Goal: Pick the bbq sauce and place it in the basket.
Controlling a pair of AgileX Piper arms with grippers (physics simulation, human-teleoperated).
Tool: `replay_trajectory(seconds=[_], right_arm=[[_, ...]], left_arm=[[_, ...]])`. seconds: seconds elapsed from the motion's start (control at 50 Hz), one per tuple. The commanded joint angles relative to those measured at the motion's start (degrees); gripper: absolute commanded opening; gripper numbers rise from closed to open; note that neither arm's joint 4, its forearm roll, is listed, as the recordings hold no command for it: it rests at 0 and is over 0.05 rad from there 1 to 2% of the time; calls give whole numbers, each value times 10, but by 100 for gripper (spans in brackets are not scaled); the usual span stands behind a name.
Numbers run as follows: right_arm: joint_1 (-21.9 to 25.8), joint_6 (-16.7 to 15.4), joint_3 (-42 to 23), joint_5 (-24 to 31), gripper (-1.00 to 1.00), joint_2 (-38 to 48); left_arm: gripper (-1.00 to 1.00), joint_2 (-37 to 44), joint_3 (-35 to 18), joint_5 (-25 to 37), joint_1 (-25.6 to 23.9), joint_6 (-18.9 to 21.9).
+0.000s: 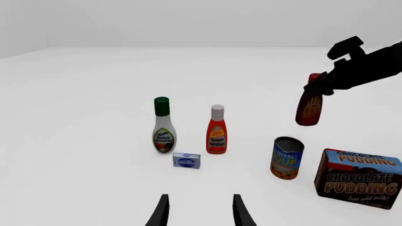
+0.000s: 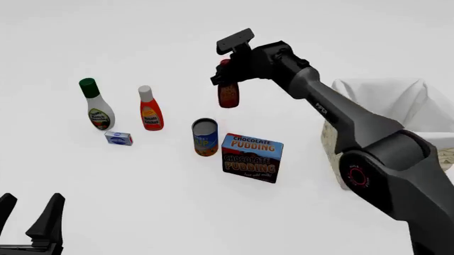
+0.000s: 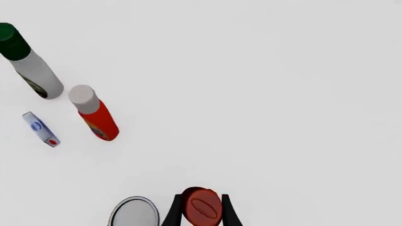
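Observation:
The bbq sauce (image 2: 228,94), a dark reddish-brown bottle with a red cap, hangs in the air above the table, held at its neck by my right gripper (image 2: 225,71). It also shows in the left wrist view (image 1: 309,108), and its red cap (image 3: 202,207) shows between the right fingers. The basket (image 2: 383,106), straw-coloured with white cloth lining, stands at the right, partly hidden by my right arm. My left gripper (image 2: 28,215) is open and empty at the near left; its fingertips show in the left wrist view (image 1: 199,209).
On the table stand a ranch bottle with green cap (image 2: 97,105), a ketchup bottle with white cap (image 2: 150,109), a small blue-white box (image 2: 118,138), a soup can (image 2: 205,137) and a chocolate pudding box (image 2: 252,157).

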Motion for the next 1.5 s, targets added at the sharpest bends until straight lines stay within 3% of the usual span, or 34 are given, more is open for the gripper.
replay_trajectory(seconds=[0.02, 1.0, 1.5], right_arm=[[1, 0, 36, 1, -100, -55], [-55, -26, 82, 44, -100, -215], [-129, -43, 137, 61, -100, -312]], left_arm=[[100, 0, 0, 0, 0, 0], [100, 0, 0, 0, 0, 0], [100, 0, 0, 0, 0, 0]])
